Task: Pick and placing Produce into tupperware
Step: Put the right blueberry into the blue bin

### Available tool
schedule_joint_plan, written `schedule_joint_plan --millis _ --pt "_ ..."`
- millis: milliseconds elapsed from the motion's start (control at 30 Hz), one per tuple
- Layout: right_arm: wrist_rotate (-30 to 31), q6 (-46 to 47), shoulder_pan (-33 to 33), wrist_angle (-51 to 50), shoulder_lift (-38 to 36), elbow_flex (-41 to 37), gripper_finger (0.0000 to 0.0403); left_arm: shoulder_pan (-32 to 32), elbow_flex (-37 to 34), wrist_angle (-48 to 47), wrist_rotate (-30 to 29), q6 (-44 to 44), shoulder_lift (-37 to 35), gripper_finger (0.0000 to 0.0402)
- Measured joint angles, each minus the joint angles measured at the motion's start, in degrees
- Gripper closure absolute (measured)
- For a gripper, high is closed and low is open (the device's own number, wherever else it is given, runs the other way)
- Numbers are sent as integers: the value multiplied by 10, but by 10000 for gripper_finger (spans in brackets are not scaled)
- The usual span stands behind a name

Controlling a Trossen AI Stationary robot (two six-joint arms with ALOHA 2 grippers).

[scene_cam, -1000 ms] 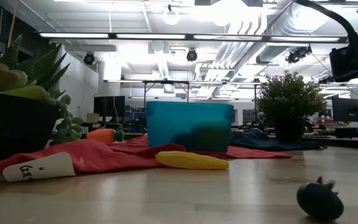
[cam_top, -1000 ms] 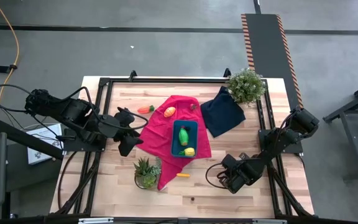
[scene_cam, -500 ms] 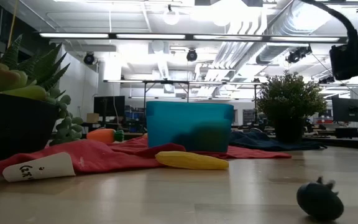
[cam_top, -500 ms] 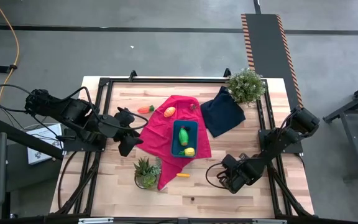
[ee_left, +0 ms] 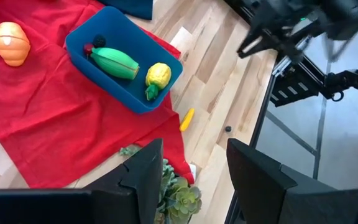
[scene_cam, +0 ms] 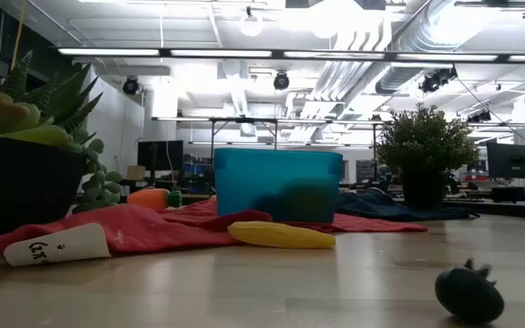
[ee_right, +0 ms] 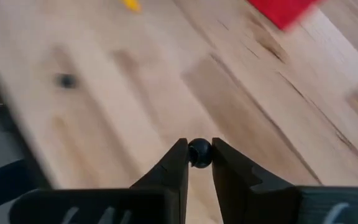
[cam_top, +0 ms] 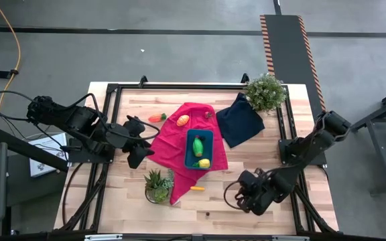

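Pinching a small dark berry between my right gripper fingers, nearly shut; arm has shifted toward the table's front edge since earlier.

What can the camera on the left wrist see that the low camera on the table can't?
Only the left wrist view looks down into the blue tub: a green toy vegetable, a yellow toy fruit and a small dark berry lie inside. It also shows the open left tool. Only the low view shows the leafy potted plant and the ceiling lights of the room. Both show the tub, the red cloth and the yellow toy piece on the bare wood.
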Motion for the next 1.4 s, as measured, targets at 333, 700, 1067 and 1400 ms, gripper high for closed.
schedule_joint_plan --millis 333,700,1067,1400 --pt "19 -186 -43 0 0 108 359 0 0 0 -1 5 0 236" --pt "19 -308 -137 30 0 145 359 0 0 0 -19 14 0 236" --pt "-14 -359 -278 96 2 145 359 0 0 0 7 87 0 236" --pt "-63 -369 -361 117 35 136 359 0 0 0 15 167 0 236"
